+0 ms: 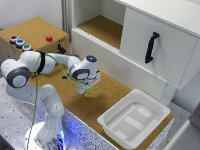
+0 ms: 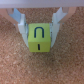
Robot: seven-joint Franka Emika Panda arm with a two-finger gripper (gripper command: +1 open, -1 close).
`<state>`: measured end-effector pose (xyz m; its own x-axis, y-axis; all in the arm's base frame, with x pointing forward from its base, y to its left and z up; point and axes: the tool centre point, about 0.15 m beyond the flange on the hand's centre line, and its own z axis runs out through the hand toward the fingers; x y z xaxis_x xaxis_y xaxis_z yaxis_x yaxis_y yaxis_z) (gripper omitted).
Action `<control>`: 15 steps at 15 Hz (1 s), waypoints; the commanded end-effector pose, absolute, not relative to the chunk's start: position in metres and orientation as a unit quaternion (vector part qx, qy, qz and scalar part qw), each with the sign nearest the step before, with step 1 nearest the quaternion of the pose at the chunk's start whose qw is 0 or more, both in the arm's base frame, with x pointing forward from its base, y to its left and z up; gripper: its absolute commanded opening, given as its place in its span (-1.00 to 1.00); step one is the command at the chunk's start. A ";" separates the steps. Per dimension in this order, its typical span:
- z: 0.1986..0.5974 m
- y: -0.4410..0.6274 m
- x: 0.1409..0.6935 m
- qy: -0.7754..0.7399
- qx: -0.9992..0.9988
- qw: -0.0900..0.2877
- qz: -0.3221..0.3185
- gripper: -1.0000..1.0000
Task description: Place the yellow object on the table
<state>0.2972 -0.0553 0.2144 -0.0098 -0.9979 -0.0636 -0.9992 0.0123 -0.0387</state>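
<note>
The yellow object point(image 2: 39, 38) is a small yellow-green cube with dark marks, sitting between my fingertips point(image 2: 22, 27) in the wrist view. My gripper point(image 2: 39, 31) is shut on it, one finger against each side. In the exterior view my gripper point(image 1: 89, 91) points down with the yellow object point(image 1: 89, 93) at its tips, low over the brown cork table point(image 1: 107, 95), near the middle. The cube does not touch the table point(image 2: 40, 67).
A white plastic tray point(image 1: 134, 117) stands on the table at the exterior view's right. A raised cork-topped box point(image 1: 35, 27) with coloured buttons point(image 1: 19, 42) and a small red block point(image 1: 49, 38) is at the back left. A white cabinet with a black handle point(image 1: 151, 47) is behind.
</note>
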 end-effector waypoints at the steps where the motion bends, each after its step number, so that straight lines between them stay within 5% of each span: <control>1: 0.203 -0.063 0.319 0.686 -0.724 0.059 0.032 1.00; 8: 0.228 -0.047 0.296 0.690 -0.719 0.081 0.027 1.00; 15: 0.284 -0.027 0.287 0.616 -0.787 0.041 -0.008 1.00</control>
<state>0.3040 -0.0471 0.2341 0.1137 -0.9911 -0.0687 -0.9904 -0.1076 -0.0866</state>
